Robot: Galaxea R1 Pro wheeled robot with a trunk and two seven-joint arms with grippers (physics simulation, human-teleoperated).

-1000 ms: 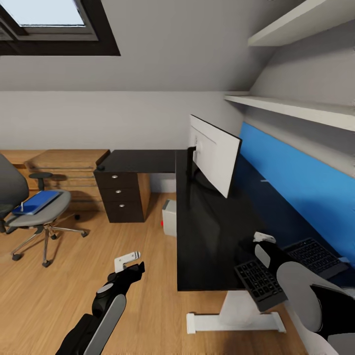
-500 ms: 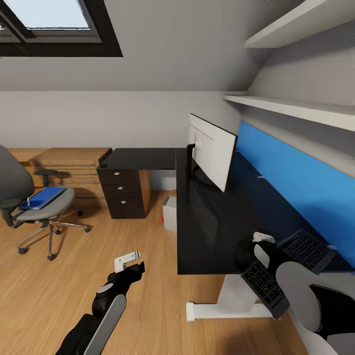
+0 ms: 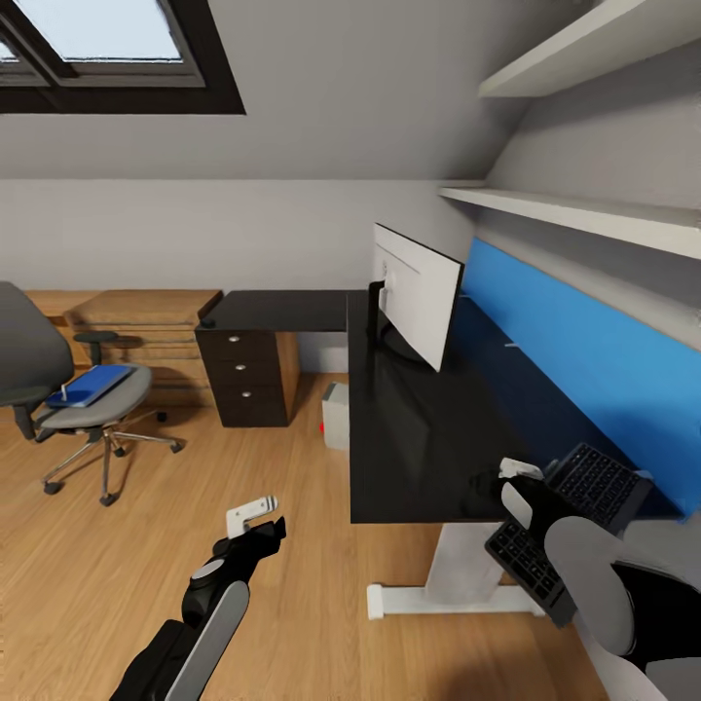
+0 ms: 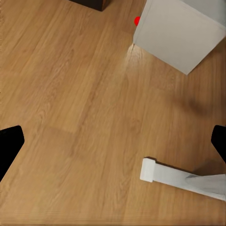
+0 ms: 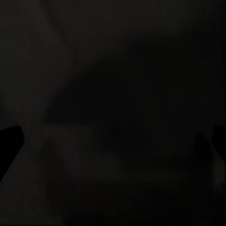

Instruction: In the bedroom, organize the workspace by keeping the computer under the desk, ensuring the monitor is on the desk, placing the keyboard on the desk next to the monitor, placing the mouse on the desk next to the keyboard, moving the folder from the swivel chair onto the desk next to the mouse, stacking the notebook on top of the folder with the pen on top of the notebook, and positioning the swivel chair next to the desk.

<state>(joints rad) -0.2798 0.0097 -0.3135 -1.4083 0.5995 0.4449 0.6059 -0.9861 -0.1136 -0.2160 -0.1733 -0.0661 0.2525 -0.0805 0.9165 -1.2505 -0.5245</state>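
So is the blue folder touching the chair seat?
Touching. In the head view the blue folder lies flat on the swivel chair seat, with no gap beneath it.

Daylight enters through the skylight at the upper left of the head view, leaving the room evenly and softly lit. The glossy black counter reflects the monitor faintly. Straight lines bow toward the head view's edges, and the render looks slightly soft. The left wrist view is bright, with a pale sheen on the wooden floor. The right wrist view is almost wholly dark.
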